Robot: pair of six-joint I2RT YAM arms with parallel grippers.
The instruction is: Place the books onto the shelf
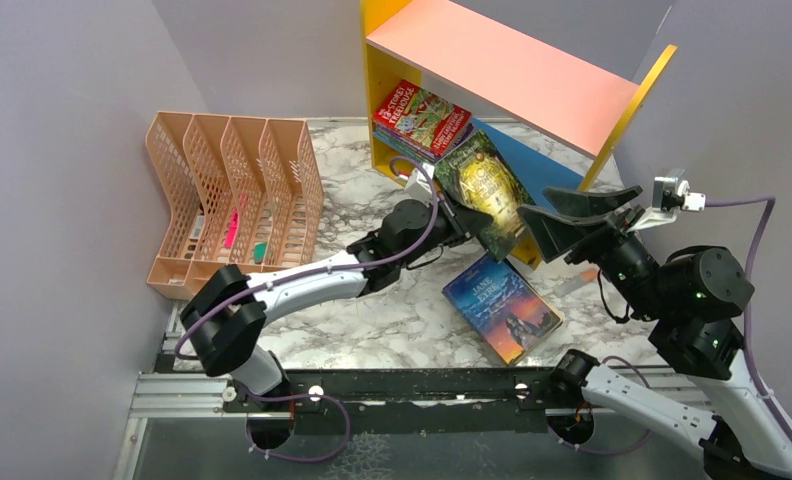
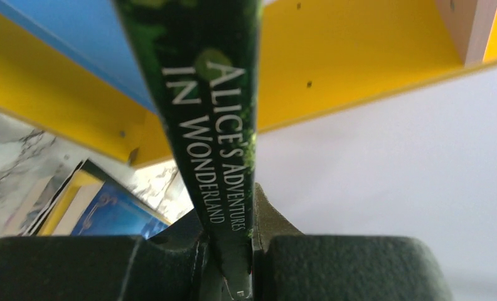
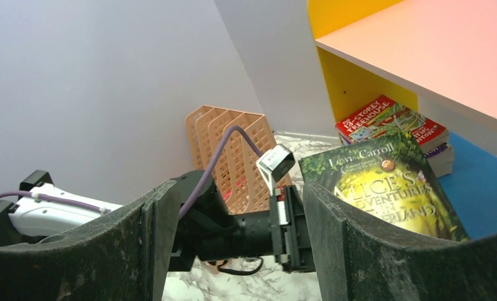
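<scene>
The left tool [image 1: 450, 215] is pressed together on the Alice book [image 1: 487, 190]. It pinches the book at the spine edge, with one finger on each cover. The book hangs clear of the table [image 1: 372, 310], cover facing up and tilted.

The book's long axis runs from the near side toward the open front of the shelf [image 1: 492, 65]. The blue lower board [image 1: 552, 168] lies directly beyond the book and slightly to its right. A stack of Treehouse books [image 1: 422, 118] already occupies the left end of that board, so the bare blue surface to the right of the stack is judged to be the free space.

The left arm reaches low and diagonally across the table from its base, clearly bent at the elbow.

The right tool [image 1: 574, 215] is spread wide and holds nothing. It sits just beside the book's right edge and points left. The right arm is folded, with its elbow raised.

The Jane Eyre book [image 1: 500, 305] lies flat on the table below both tools.
</scene>
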